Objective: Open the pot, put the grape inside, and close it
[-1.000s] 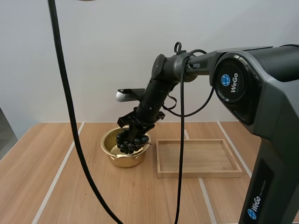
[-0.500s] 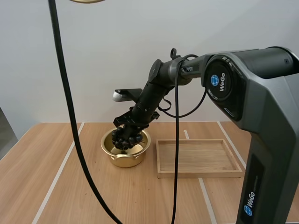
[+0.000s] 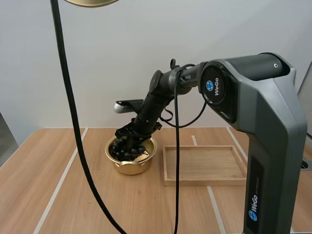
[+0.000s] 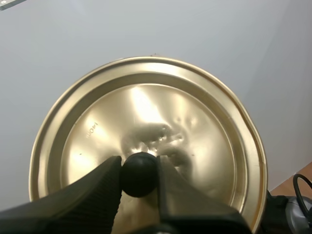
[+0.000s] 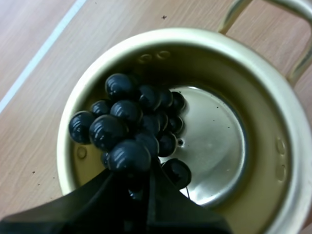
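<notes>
You are in the middle step: the grapes are going into the pot. Your right gripper (image 5: 133, 178) is clenched on the bunch of grapes (image 5: 127, 127), and the bunch hangs inside the open gold pot (image 3: 129, 166), below its rim and over the shiny floor, close to one wall; whether the lowest berries touch the floor I cannot tell. Your left gripper (image 4: 139, 165) is clamped on the black knob (image 4: 139, 178) of the lid (image 4: 200, 126), holding the lid high above the table (image 3: 44, 195) and well apart from the pot (in the high view its gold edge peeks in above everything else). The next move, as I judge it, calls for you to part the right fingers so that the bunch drops. You then lift that arm straight up before swinging away, since the fingertips sit within the pot's wall and a sideways pull could catch the rim or drag the pot. Only then is there room to bring the lid down. The pot stands toward the far side of the table, with the wooden tray (image 3: 204, 181) just beside it on the right, near but apart. Open tabletop lies to the left and on the near side, so the right arm can retreat upward and rightward over the low tray. Mind the loop handle (image 5: 234, 12) at the rim when you seat the lid.
</notes>
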Controlling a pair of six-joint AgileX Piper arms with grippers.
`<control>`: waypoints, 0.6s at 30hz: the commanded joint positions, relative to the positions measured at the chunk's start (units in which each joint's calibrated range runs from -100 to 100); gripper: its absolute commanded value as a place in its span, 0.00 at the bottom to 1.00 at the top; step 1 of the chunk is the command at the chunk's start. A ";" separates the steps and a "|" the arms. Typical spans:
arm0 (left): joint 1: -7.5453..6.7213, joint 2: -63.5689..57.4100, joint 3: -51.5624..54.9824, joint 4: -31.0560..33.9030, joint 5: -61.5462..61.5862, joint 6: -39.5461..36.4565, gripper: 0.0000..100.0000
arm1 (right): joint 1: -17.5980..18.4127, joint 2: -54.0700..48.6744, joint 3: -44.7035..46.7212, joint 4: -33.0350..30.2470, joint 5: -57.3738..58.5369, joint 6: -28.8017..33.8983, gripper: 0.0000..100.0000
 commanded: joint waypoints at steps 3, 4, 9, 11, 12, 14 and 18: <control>-0.14 -0.18 -0.46 -1.11 -0.62 -0.04 0.00 | 0.01 1.03 -0.45 -1.46 -2.22 -0.59 0.00; -0.14 -0.18 -0.46 -1.11 -0.62 -0.04 0.00 | 0.01 1.30 -0.45 -1.74 -2.66 -0.59 0.00; -0.14 -0.18 -0.46 -1.11 -0.62 -0.04 0.00 | 0.01 1.86 -0.45 -2.72 -5.04 -0.59 0.00; -0.14 -0.18 -0.46 -0.99 -0.65 -0.04 0.00 | 0.01 1.86 -0.45 -3.86 -5.68 -0.59 0.00; -0.14 -0.18 -0.46 -0.99 -0.65 -0.04 0.00 | 0.01 1.86 -0.45 -4.17 -5.89 -0.44 0.00; -0.14 -0.18 -0.46 -0.99 -0.65 -0.04 0.00 | 0.01 1.86 -0.45 -5.09 -7.17 -0.04 0.00; -0.14 -0.18 -0.46 -0.99 -0.41 -0.04 0.00 | 0.01 1.86 -0.45 -7.64 -10.18 1.31 0.00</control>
